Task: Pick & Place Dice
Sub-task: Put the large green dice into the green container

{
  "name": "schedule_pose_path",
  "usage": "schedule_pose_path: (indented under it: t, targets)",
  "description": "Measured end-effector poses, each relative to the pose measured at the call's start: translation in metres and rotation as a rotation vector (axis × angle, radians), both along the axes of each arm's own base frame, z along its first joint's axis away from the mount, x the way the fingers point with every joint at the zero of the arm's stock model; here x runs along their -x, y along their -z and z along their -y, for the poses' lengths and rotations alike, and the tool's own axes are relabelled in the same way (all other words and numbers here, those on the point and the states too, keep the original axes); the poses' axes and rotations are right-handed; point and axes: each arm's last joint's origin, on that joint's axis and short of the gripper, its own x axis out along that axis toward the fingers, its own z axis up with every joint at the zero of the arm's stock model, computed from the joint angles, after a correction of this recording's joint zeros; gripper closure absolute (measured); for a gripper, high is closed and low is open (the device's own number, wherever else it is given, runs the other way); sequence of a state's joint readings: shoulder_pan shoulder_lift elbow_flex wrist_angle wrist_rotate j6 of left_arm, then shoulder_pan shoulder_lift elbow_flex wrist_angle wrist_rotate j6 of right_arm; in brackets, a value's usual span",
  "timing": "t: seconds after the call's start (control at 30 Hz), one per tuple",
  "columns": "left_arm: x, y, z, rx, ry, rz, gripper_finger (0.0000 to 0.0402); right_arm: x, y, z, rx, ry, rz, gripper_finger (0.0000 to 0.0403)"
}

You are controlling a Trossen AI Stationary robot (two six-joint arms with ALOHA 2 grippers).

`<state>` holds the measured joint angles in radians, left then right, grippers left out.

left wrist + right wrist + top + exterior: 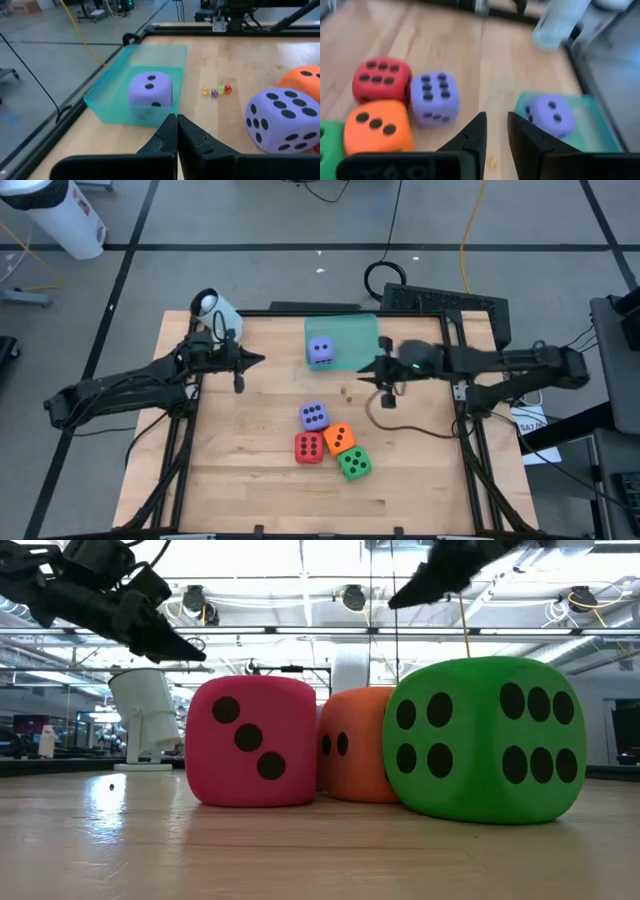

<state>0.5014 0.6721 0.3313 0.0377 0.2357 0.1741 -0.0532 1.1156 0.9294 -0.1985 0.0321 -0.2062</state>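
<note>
A translucent green tray [352,326] sits at the table's far edge with one purple die [321,350] resting in it, which also shows in the left wrist view [150,90] and the right wrist view [551,115]. The other purple die [313,416], the orange die [340,438], the red die [309,448] and the green die [354,464] stand clustered on the table's middle. My left gripper [258,361] hovers shut, left of the tray. My right gripper [364,368] hovers slightly open, at the tray's right near corner. Neither touches anything.
A few tiny coloured dice [348,391] lie on the wood between the tray and the cluster. A dark cable [388,418] trails below the right gripper. A white cylinder [214,308] stands at the far left corner. Bare wood shows along the near edge.
</note>
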Motion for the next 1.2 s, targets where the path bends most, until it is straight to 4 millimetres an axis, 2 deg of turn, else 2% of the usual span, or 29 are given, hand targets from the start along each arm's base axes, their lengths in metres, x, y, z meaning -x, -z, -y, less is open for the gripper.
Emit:
schedule_pose_path:
  t: [0.13,0.23,0.33,0.53,0.77,1.1,1.2]
  targets:
    - [-0.001,-0.003,0.000,-0.016,-0.002,0.026,0.0401,0.022,0.035,-0.004,0.014,0.009,0.215,0.0332]
    - [-0.003,-0.013,-0.001,-0.061,0.032,0.127,0.0401,0.034,0.057,-0.003,0.016,0.013,0.335,0.0332]
    - [-0.005,-0.019,-0.001,-0.086,0.059,0.182,0.0401,0.041,0.069,-0.004,0.038,0.001,0.424,0.0332]
    - [-0.005,-0.010,0.000,0.000,0.041,0.112,0.0401,0.045,0.074,-0.004,-0.021,0.015,0.415,0.0332]
    - [-0.005,-0.015,-0.002,0.059,-0.053,0.179,0.0400,0.045,0.075,-0.005,-0.018,0.007,0.406,0.0332]
    - [-0.005,-0.015,-0.002,0.063,-0.051,0.179,0.0399,0.045,0.080,-0.005,0.061,-0.011,0.349,0.0332]
    - [-0.007,-0.011,0.001,0.066,0.022,0.138,0.0399,0.045,0.080,-0.005,0.062,-0.010,0.350,0.0332]
